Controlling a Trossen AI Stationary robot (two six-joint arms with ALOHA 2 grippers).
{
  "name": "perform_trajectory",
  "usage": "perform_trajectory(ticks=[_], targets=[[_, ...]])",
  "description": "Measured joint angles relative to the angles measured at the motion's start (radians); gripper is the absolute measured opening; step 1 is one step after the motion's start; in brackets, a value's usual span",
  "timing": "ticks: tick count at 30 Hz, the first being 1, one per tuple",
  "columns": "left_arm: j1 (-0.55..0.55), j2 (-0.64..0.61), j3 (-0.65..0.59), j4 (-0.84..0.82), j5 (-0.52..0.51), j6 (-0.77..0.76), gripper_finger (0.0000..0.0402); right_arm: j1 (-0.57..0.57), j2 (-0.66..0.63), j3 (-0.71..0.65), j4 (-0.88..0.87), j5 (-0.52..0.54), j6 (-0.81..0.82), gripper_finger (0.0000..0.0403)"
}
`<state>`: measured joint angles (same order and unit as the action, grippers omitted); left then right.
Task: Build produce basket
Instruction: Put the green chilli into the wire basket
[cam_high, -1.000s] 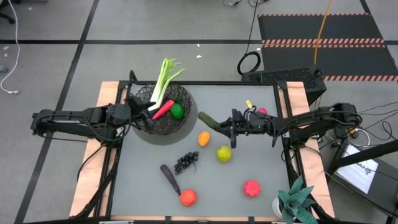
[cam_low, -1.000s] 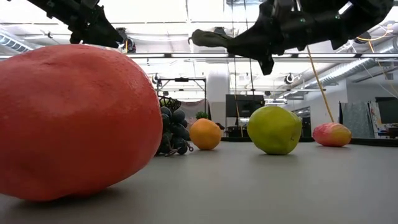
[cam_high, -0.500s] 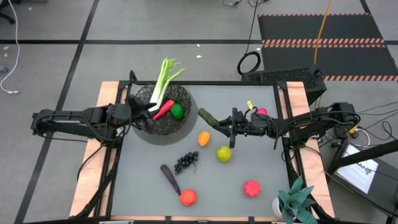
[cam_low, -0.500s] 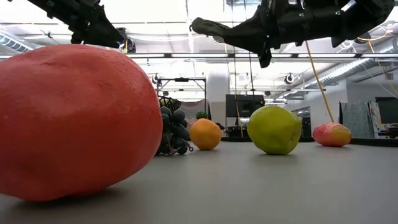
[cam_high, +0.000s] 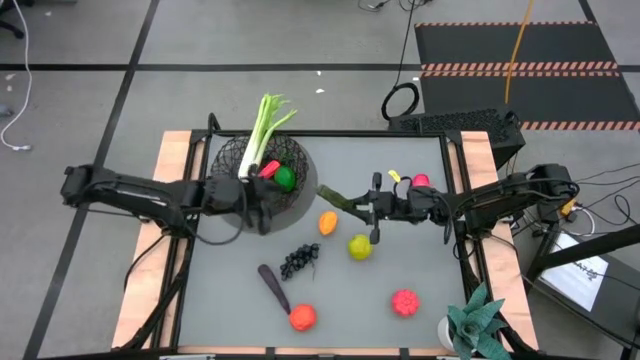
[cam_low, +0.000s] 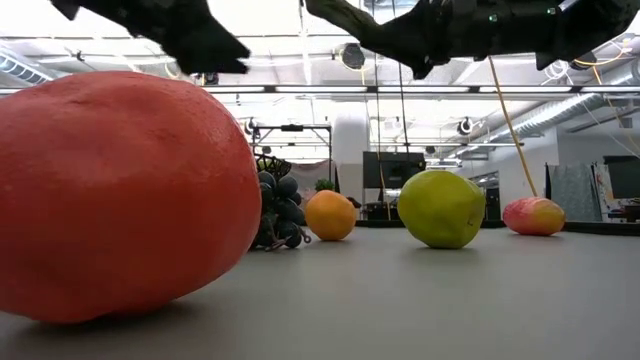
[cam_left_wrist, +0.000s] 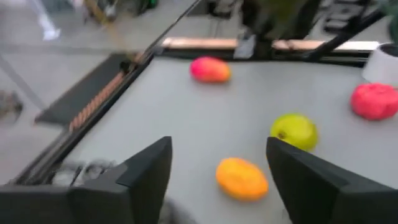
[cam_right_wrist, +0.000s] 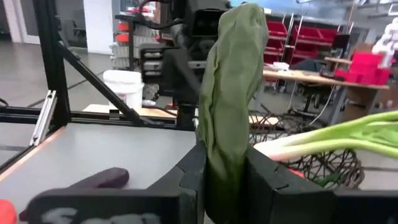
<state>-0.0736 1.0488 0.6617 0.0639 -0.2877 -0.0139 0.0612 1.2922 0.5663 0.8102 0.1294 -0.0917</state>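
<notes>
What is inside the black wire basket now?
Inside the basket lie a leek, a lime and a red piece, partly hidden. The left gripper covers the nearer part.

The high view looks straight down on the whole table (cam_high: 400, 160). The low view sits at tabletop level, almost touching the red-orange fruit (cam_low: 110, 195), facing the room. The left wrist view looks across that table, sharing the yellow-green apple (cam_left_wrist: 293, 131) with the high and low views.
</notes>
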Motion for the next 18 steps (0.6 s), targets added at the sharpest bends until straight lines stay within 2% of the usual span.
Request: perform_trajectory(ticks=[4, 7, 10, 15, 18], targets=[[-0.029, 0.099, 0.0, 0.204, 0.001, 0.063, 0.0302, 0.0, 0.0, 0.0, 0.034, -0.04, -0.007, 0.0061], [-0.029, 0.164, 0.0, 0.371, 0.0, 0.087, 0.0315, 0.0, 0.0, 0.0, 0.062, -0.08, -0.022, 0.0061], [-0.029, 0.235, 0.0, 0.527, 0.026, 0.106, 0.0312, 0.0, 0.0, 0.0, 0.084, -0.11, -0.025, 0.0061], [-0.029, 0.372, 0.0, 0.807, 0.18, 0.118, 0.0291, 0.0, 0.022, 0.001, 0.105, -0.132, -0.026, 0.0061], [-0.03, 0.443, 0.0, 0.953, 0.194, 0.093, 0.0277, 0.0, 0.047, 0.001, 0.132, -0.132, -0.027, 0.0061]])
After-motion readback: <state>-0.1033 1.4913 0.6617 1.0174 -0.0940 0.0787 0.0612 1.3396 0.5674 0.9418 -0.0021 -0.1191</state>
